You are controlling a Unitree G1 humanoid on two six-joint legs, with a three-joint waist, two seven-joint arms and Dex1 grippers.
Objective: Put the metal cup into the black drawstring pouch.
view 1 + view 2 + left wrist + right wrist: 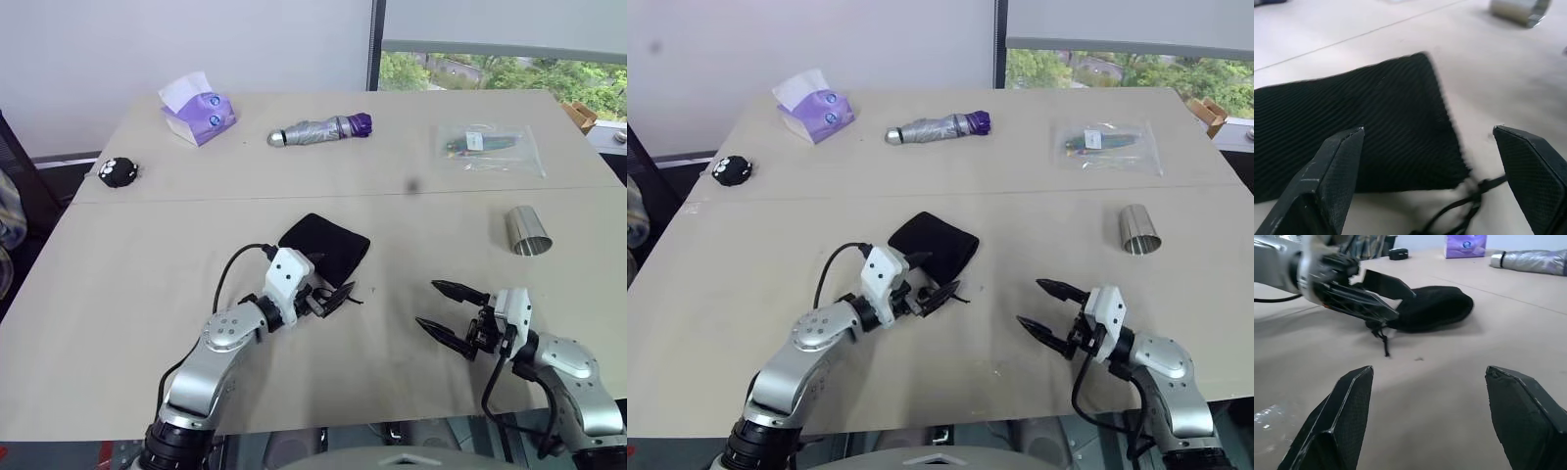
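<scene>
While the wide-open left gripper (333, 295) hovers at the black drawstring pouch (328, 244) mouth, the metal cup (527, 231) lies on its side nearer the right gripper (449, 311), also wide and empty.

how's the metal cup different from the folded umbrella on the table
The metal cup is a short, shiny steel cylinder lying on its side with its open mouth toward the robot; the folded umbrella is longer, wrapped in dull silver fabric, with a purple end. The cup lies in the near half of the table, to the robot's right; the umbrella lies further back, near the middle. Both are silver, lie flat, and are untouched by either hand.
</scene>
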